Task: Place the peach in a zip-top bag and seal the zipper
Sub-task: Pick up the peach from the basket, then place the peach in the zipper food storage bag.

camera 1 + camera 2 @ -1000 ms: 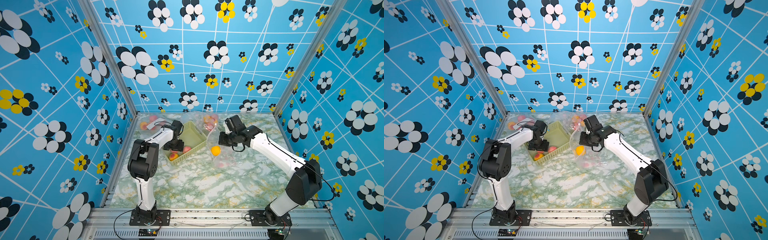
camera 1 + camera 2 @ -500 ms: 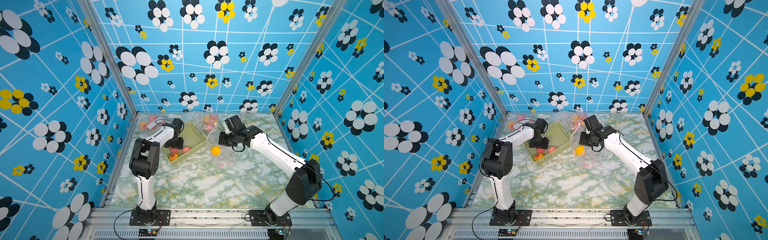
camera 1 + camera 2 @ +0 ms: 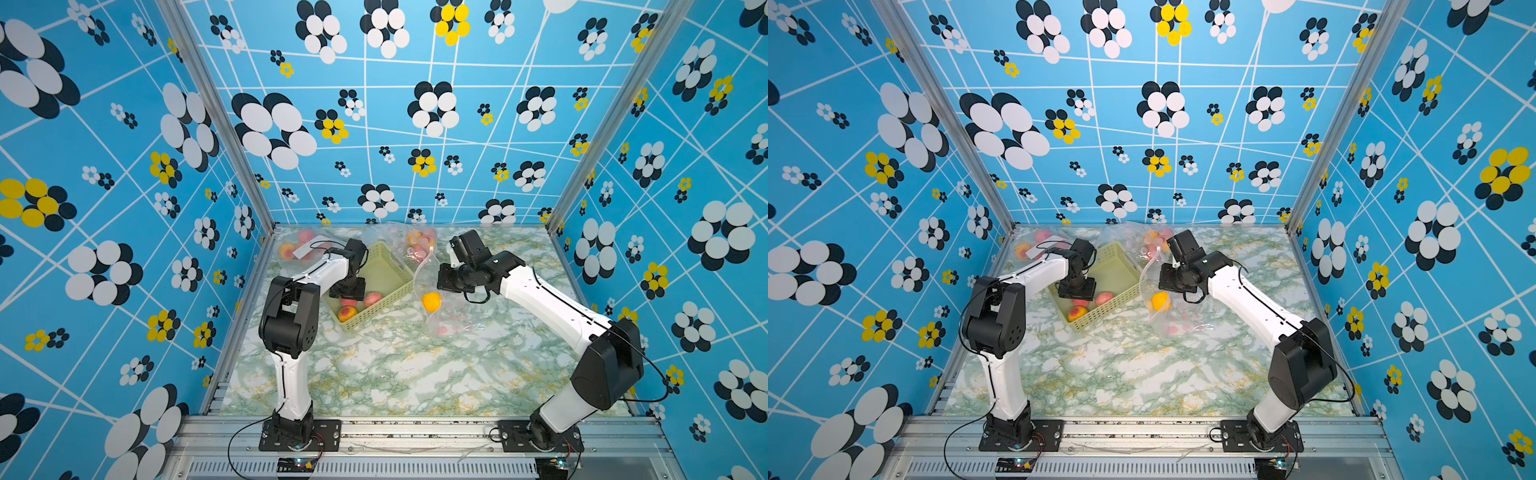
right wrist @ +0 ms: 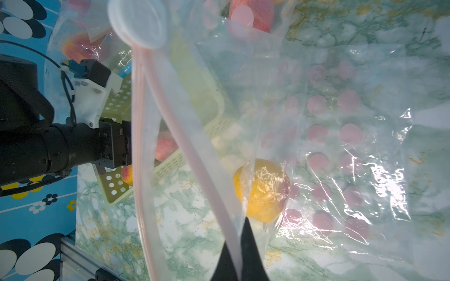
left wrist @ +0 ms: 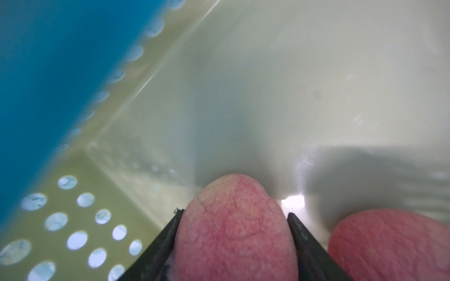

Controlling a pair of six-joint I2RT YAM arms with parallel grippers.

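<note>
My left claw [image 5: 235, 215] is closing round a peach [image 5: 233, 240] down in the basket [image 5: 102, 194]; right claw [image 4: 239, 253] pinches the zip-top bag [image 4: 341, 150] by its rim.

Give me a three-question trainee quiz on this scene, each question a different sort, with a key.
1. True or false: the right gripper pinches the rim of the zip-top bag.
2. The peach that the left gripper straddles lies in: A) the green basket, B) the bag, C) the right gripper.
3. Fill in: the bag's zipper is ___.
Key: 1 true; 2 A; 3 open.
</note>
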